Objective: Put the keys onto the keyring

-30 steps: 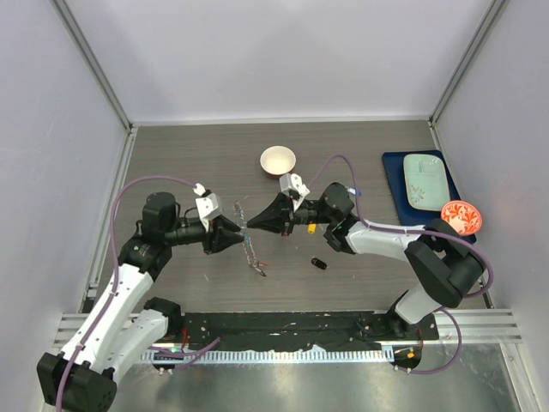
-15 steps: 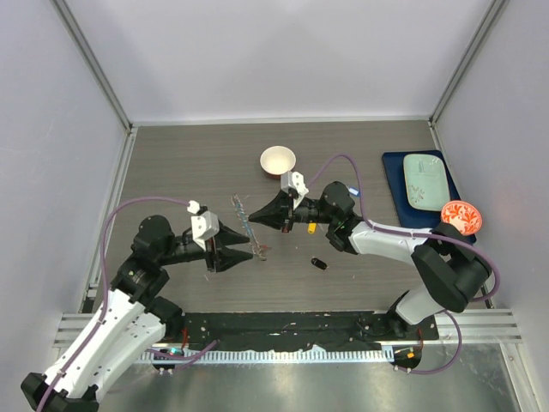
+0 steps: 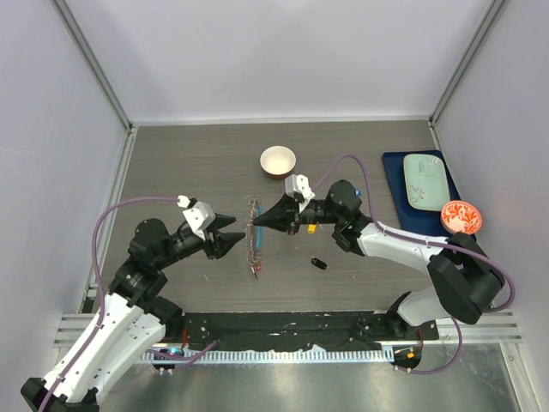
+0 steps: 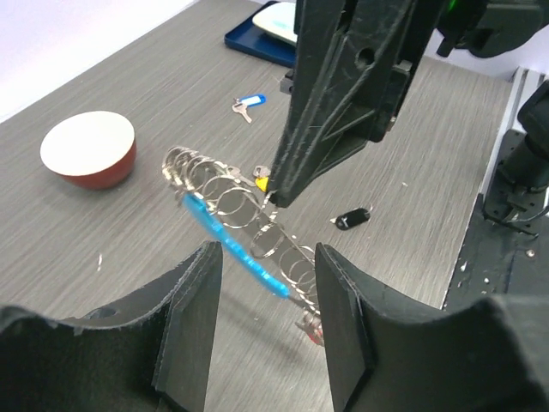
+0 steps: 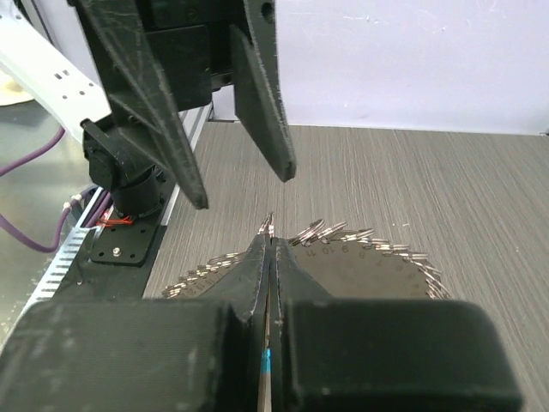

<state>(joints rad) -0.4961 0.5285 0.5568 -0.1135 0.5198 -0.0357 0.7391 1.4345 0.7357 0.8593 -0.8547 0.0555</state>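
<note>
Right gripper (image 3: pixel 256 225): jaws pinched shut on keyring (image 3: pixel 254 249), loop held upright between grippers. Left gripper (image 3: pixel 233 233): half open, empty, just beside loop. Wire judged light, floppy, slippery; best gripped near blue tag (image 4: pixel 233 251).

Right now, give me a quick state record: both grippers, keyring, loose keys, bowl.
right gripper: shut, pinching the keyring's wire
left gripper: open, facing the keyring, not touching it
keyring: on edge between the two grippers, blue tag attached
black-tagged key: loose on the table, beside the right arm
blue-tagged key: loose on the table, beyond the right gripper
bowl: upright, behind the grippers, looks empty
</note>
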